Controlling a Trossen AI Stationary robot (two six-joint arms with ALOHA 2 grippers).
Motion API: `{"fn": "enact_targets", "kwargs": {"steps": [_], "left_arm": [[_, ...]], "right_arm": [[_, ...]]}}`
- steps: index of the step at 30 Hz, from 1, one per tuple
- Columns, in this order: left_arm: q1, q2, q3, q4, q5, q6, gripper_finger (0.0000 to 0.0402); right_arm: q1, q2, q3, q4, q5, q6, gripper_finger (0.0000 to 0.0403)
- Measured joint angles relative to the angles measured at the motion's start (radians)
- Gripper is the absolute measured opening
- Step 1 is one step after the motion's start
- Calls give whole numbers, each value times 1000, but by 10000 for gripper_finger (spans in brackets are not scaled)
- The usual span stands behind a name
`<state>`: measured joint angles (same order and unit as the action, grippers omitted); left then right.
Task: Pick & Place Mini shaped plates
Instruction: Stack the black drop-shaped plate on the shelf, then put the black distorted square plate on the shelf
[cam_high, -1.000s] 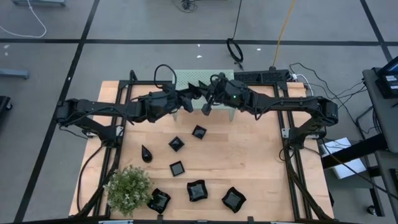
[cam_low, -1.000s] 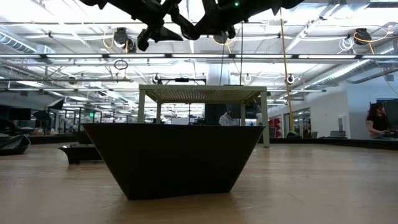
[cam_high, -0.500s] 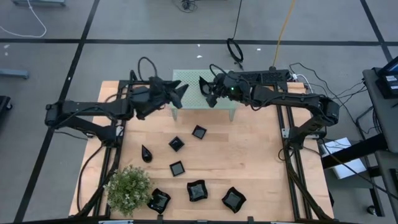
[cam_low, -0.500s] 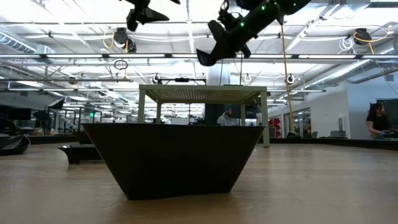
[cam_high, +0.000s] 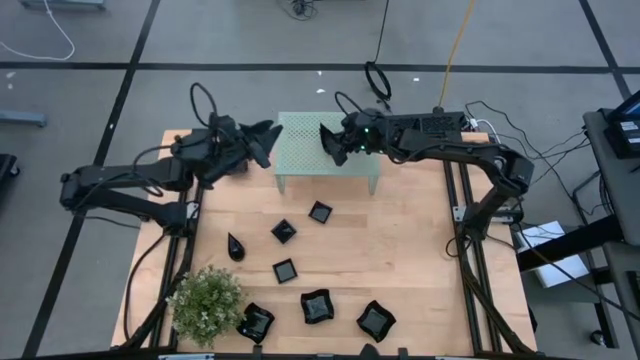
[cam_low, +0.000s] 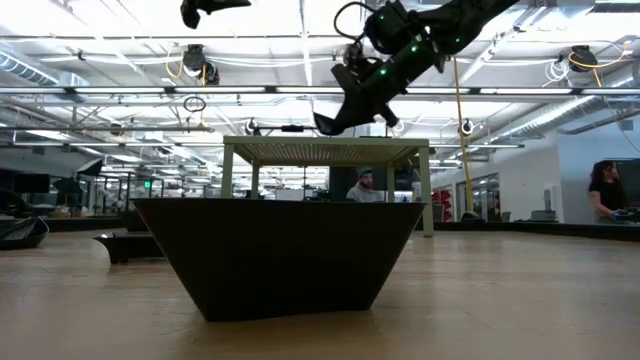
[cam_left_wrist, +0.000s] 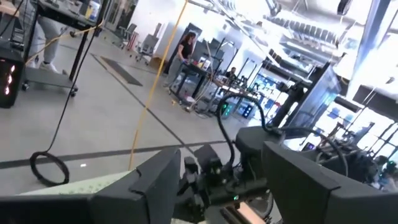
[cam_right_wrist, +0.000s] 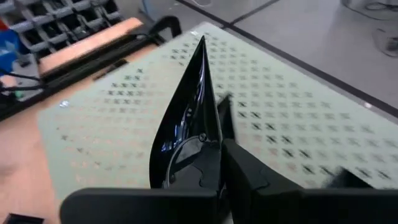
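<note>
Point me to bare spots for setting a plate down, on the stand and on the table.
The mint-green stand has its top bare; the right gripper hovers over it, jaws shut on a black plate. The wood right of the loose plates is free up to the right frame rail. The front-left is crowded: plant and three wavy plates.

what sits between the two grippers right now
In the high view, only the top of the mint-green stand lies between the open left gripper and the right gripper, whose jaws pinch a black plate on edge above it.
</note>
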<state>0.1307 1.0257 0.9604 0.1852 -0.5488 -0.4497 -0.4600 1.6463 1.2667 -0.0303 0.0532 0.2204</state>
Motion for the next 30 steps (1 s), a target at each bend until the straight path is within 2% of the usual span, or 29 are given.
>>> {"fn": "enact_targets", "kwargs": {"steps": [9,21,24,30], "left_arm": [[0,-40,0,-62,0,2,223],[0,-40,0,-63,-1,30,223],[0,-40,0,-63,-1,30,223],[0,-40,0,-128,-2,29,223]], "right_arm": [[-6,28,0,4,-6,-55,4],[-8,26,0,0,-6,-79,6],[-8,26,0,3,-6,-83,24],[-11,-1,0,1,-36,-96,99]]}}
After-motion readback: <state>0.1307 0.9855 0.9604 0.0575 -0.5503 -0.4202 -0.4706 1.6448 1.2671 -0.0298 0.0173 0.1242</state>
